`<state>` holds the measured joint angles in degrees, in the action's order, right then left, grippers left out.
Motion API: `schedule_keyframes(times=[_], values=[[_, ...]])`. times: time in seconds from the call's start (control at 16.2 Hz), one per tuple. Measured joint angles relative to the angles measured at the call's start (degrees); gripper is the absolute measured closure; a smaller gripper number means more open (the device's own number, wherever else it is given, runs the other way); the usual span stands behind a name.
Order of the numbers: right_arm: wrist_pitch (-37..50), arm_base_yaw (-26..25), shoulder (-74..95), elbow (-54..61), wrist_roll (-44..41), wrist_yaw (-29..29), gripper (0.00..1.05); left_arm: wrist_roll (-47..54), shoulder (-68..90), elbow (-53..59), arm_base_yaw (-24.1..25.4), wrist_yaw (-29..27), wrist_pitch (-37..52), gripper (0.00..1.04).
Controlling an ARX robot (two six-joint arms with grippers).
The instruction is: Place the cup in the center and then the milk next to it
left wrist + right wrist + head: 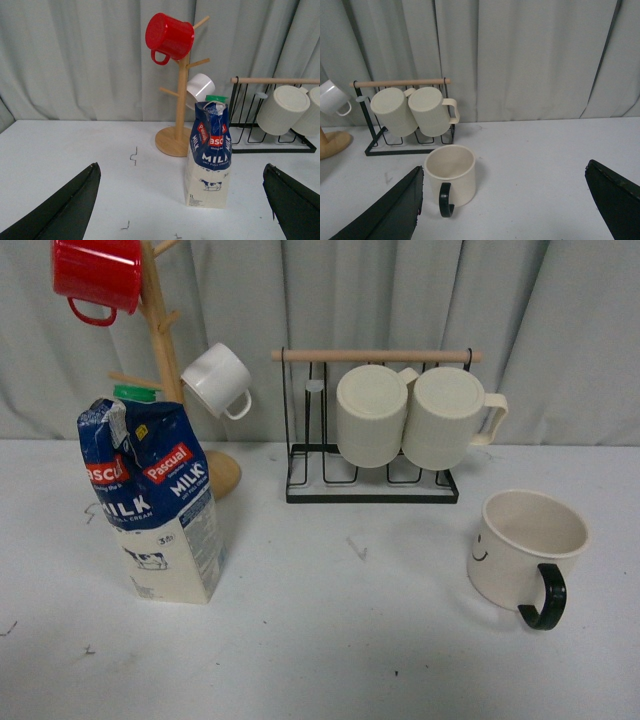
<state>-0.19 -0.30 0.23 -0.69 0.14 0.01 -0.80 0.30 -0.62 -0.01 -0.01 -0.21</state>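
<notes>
Nothing done yet: cup (525, 545) sits off right, milk (155, 505) off left on the desk (350, 640); both jaws wide apart, empty.

Front view faces the table (350, 640) head-on — wrist views both catch the rack (274, 80).

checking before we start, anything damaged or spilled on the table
The milk has a crumpled, ragged gable top beside its green cap, as if torn open. It stands upright on the table with no spill visible. The cup looks whole and upright.
</notes>
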Motion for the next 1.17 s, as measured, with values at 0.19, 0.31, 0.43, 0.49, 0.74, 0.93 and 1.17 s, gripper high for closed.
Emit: schedule_keyframes(times=[0.19,0.31,0.43,0.49,0.74,0.93,1.17], values=[[1.9,-2.3,1.9,-0.1,0.6,-6.7,0.06,0.0,0.0,0.0,0.0,0.0,0.0,0.07],[14.1,-7.7,16.4,-1.3,2.3,-20.0,0.06,0.0,0.0,0.0,0.0,0.0,0.0,0.07],[29.6,-7.3,32.9,-3.9,3.3,-21.1,0.06,0.0,0.0,0.0,0.0,0.0,0.0,0.07],[37.8,-7.2,42.4,-6.8,3.4,-18.2,0.06,0.0,0.0,0.0,0.0,0.0,0.0,0.07],[43.4,-5.5,84.2,-27.8,8.0,-2.9,0.06,0.0,0.0,0.0,0.0,0.0,0.0,0.07],[28.5,-0.6,102.6,-41.6,12.0,0.8,0.06,0.0,0.0,0.0,0.0,0.0,0.0,0.07],[13.2,3.2,107.7,-52.7,16.2,0.7,0.06,0.0,0.0,0.0,0.0,0.0,0.0,0.07]])
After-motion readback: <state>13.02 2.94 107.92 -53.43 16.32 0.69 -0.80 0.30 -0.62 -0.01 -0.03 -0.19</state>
